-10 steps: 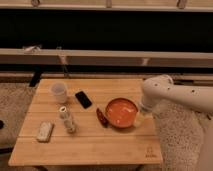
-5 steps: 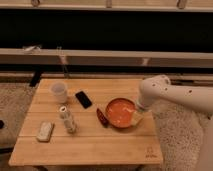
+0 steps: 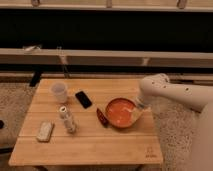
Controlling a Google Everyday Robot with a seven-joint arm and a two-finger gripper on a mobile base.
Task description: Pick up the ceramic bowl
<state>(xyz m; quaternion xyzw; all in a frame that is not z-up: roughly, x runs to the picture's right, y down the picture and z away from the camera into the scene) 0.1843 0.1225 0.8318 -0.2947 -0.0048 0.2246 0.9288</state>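
The bowl [image 3: 120,113] sits on the right half of the table [image 3: 100,146], near the right edge. It is wide, shallow and round, and its inside shows only glossy orange-red glaze, with a darker rim around it. The gripper [image 3: 137,114] is at the bowl's right rim, low over it, with its jaws spread open. Whether a finger touches the rim I cannot tell. The bowl rests flat on the wood. The arm [image 3: 170,93], smooth, white and rounded, reaches in from the right.

Just beside the bowl on its left lies 1 small dark red thing [image 3: 102,118], long and narrow, set at a slant. Whether it touches the bowl is unclear. Further left and toward the back lies a phone [image 3: 83,99], a flat black rectangle, also at a slant. Past it, near the back left, stands a cup [image 3: 59,92], small, translucent white and upright. What it holds cannot be made out.

In front of the cup stands a small pale bottle [image 3: 67,120], upright and slim. Left of it a flat whitish oblong [image 3: 45,131] lies near the table's left edge.

The table is light wood in lengthwise slats with a matte finish. The floor [image 3: 176,134] around it is speckled and coarse.
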